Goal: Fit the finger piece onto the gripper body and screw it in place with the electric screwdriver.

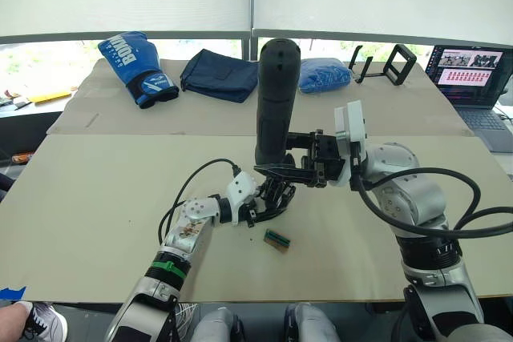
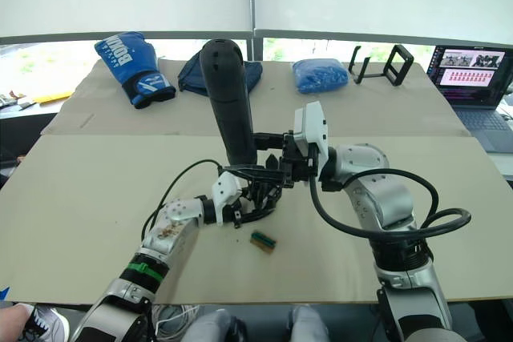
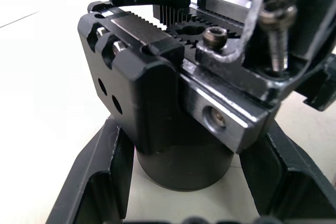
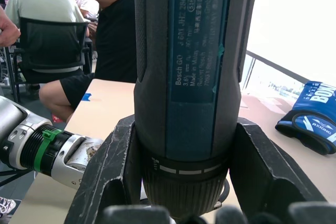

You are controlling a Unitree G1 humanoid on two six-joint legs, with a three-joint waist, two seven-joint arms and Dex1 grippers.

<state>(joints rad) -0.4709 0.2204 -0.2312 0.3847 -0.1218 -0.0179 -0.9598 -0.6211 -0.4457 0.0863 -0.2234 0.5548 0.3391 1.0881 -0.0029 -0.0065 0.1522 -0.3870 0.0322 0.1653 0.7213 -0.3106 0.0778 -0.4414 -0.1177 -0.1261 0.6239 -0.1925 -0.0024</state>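
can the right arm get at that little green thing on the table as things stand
Probably not yet. The right gripper is shut on the electric screwdriver, held upright over the gripper body in the left gripper. The green piece lies in the open nearby, but the right fingers are occupied.

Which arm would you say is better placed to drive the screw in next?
Right: its gripper grips the electric screwdriver upright over the gripper body. The left gripper is busy bracing that body on the table.
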